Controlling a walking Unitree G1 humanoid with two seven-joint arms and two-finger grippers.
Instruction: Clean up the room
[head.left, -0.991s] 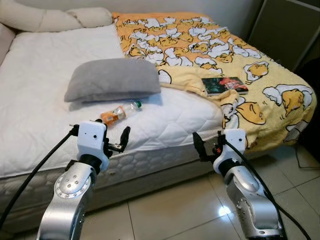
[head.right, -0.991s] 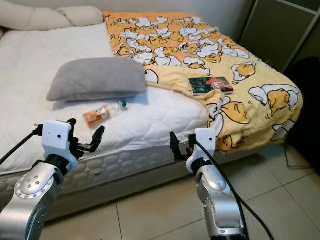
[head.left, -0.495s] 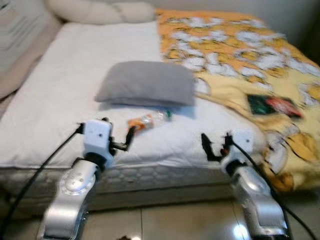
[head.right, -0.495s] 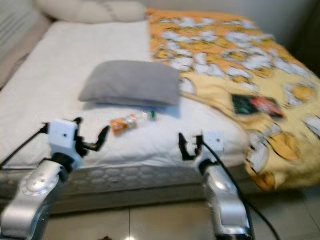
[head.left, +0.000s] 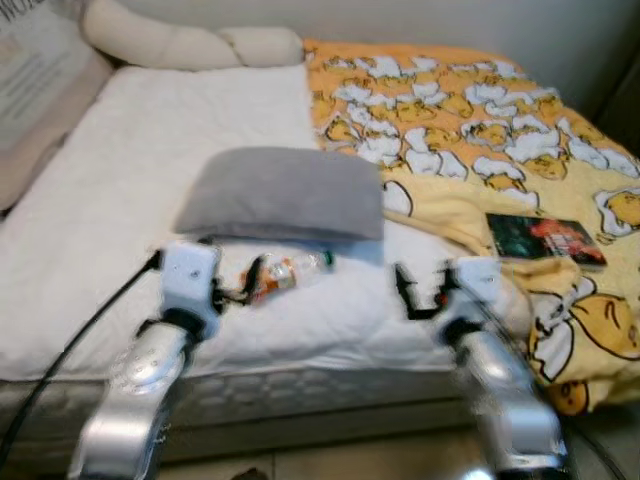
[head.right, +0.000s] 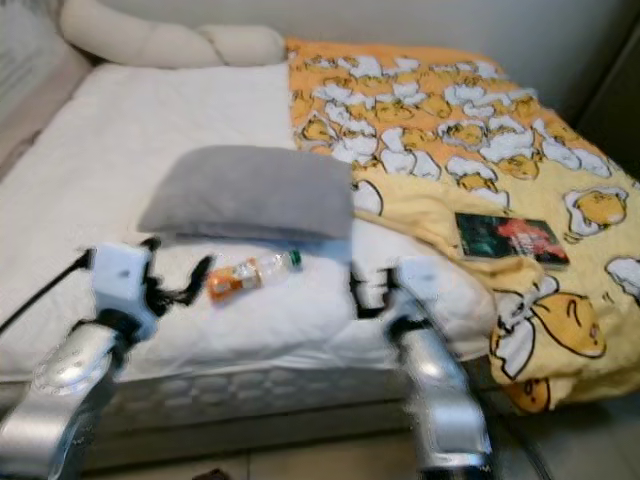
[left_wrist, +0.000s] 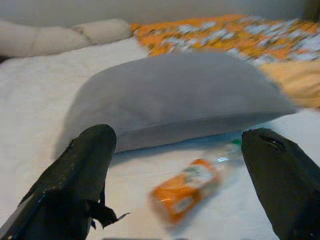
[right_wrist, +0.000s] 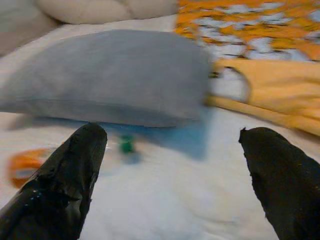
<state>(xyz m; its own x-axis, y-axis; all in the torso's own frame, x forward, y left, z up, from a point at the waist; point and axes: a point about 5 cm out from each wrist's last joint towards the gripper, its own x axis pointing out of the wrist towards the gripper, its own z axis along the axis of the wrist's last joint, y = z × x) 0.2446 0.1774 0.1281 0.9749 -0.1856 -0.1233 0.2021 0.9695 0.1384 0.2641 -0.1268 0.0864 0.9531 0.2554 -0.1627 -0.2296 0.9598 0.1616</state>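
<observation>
I am holding my left gripper (left_wrist: 175, 175) wide — the orange-labelled clear plastic bottle (left_wrist: 192, 187) is lying on the white mattress (head.left: 120, 200), just near of the grey pillow (head.left: 280, 195). My right gripper (right_wrist: 170, 180) is gaping wide too, to the bottle's right.

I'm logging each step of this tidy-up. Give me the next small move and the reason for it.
Probably ease the left end effector forward and down over the bottle. The bottle lies on its side on the white mattress, just in front of the grey pillow, framed between the open fingers but not yet between them. The right end effector is open too, further from the bottle.
</observation>
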